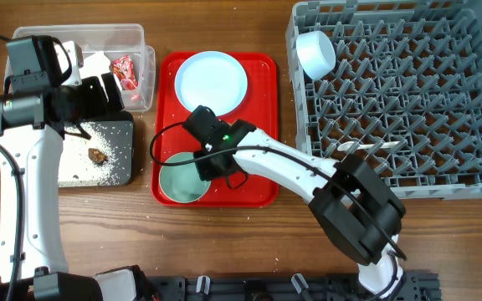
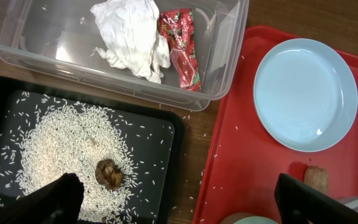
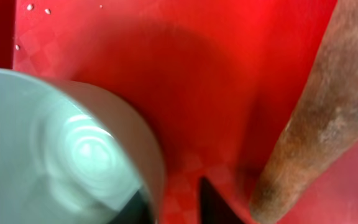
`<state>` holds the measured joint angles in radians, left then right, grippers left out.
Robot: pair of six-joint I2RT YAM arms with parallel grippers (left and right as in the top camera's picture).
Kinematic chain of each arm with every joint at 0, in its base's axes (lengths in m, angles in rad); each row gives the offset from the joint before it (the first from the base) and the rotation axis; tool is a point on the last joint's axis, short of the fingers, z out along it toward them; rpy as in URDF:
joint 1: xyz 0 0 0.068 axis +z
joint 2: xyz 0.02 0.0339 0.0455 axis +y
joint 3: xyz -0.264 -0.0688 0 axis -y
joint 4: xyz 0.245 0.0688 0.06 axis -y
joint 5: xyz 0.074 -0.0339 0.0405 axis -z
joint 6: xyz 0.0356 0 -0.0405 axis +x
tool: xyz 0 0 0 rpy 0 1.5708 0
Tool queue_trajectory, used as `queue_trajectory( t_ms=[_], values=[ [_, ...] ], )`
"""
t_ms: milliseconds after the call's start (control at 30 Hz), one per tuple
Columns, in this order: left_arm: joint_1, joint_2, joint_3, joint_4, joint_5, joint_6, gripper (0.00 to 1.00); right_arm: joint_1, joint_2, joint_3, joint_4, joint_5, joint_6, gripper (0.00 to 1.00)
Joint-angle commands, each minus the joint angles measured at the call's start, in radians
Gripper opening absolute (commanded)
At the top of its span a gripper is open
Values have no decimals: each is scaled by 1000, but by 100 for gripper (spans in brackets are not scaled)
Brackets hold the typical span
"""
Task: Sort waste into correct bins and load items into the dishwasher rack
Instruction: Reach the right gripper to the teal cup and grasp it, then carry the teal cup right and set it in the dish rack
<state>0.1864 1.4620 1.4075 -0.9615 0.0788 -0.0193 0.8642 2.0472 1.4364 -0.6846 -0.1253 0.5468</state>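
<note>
My right gripper [image 1: 207, 159] [image 3: 173, 202] is down on the red tray, closing on the rim of the mint-green bowl [image 1: 182, 177] [image 3: 61, 143], one finger inside and one outside. The brown cone-shaped piece [image 3: 316, 124] lies just to its right. The pale-blue plate [image 1: 212, 79] rests at the tray's far end. My left gripper [image 1: 107, 90] [image 2: 188, 205] hangs wide open and empty above the black tray [image 2: 160, 124], which holds rice [image 2: 61, 143] and the dark-brown lump [image 2: 109, 173]. Tissue [image 2: 132, 34] and the wrapper [image 2: 182, 46] lie in the clear tub [image 2: 17, 56].
The grey dishwasher rack [image 1: 408, 100] fills the right side, with a pale-blue bowl [image 1: 315, 52] in its far-left corner and a white spoon [image 1: 375, 149] on the pegs. The red tray [image 1: 262, 125] sits between bins and rack. Stray rice grains dot the wood.
</note>
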Motion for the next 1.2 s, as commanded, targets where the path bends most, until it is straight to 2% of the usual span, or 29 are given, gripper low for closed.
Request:
queue_trajectory(
  t_ms=[0, 100, 333, 500, 700, 867, 1167],
  values=[
    [8, -15, 15, 2, -2, 15, 100, -1, 9, 18, 8, 19, 14, 13],
    [8, -15, 15, 2, -2, 16, 100, -1, 8, 23, 6, 12, 13, 4],
    [8, -15, 15, 2, -2, 15, 100, -14, -34, 73, -18, 13, -25, 4],
    [8, -15, 15, 2, -2, 15, 100, -84, -164, 73, -32, 40, -76, 4],
    [8, -15, 15, 2, -2, 15, 100, -221, -340, 73, -88, 176, -130, 4],
    [8, -15, 15, 2, -2, 15, 100, -344, -422, 73, -132, 480, -193, 4],
    [8, -15, 15, 2, -2, 15, 100, -444, -389, 44, -109, 1206, -207, 4]
  ],
)
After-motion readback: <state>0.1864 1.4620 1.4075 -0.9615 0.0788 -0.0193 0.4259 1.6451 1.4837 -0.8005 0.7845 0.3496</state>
